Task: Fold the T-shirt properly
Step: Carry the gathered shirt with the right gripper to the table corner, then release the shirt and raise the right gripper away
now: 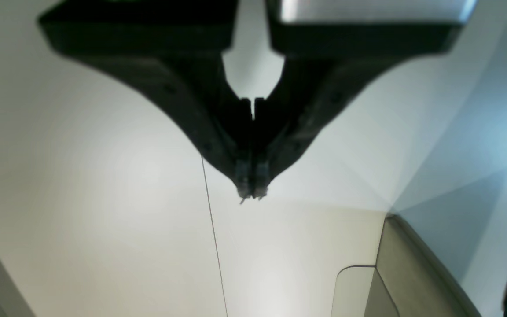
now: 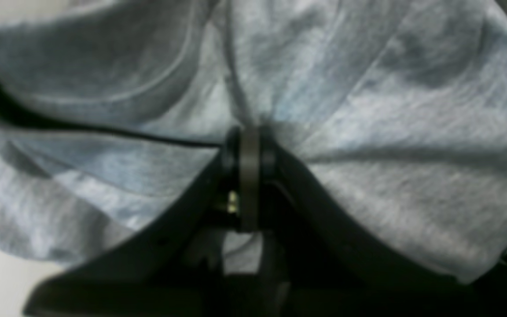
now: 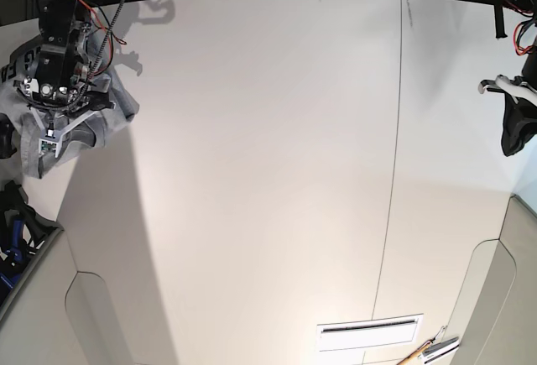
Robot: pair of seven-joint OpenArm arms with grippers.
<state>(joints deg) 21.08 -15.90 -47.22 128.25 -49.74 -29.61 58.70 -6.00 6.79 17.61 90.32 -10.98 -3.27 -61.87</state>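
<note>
The heather-grey T-shirt (image 3: 96,122) hangs bunched at the far left of the base view, at the table's left edge. My right gripper (image 3: 50,140) is shut on a pinch of its fabric; in the right wrist view the grey cloth (image 2: 390,132) fills the frame around the closed gripper (image 2: 249,136). Some dark lettering shows. My left gripper (image 1: 251,193) is shut and empty above the bare white table; in the base view it (image 3: 513,143) sits at the far right edge.
The white table (image 3: 268,172) has a thin seam line (image 3: 390,172) running front to back. A vent slot (image 3: 369,331) and a small tool (image 3: 432,350) lie near the front right. Cables hang at the back corners.
</note>
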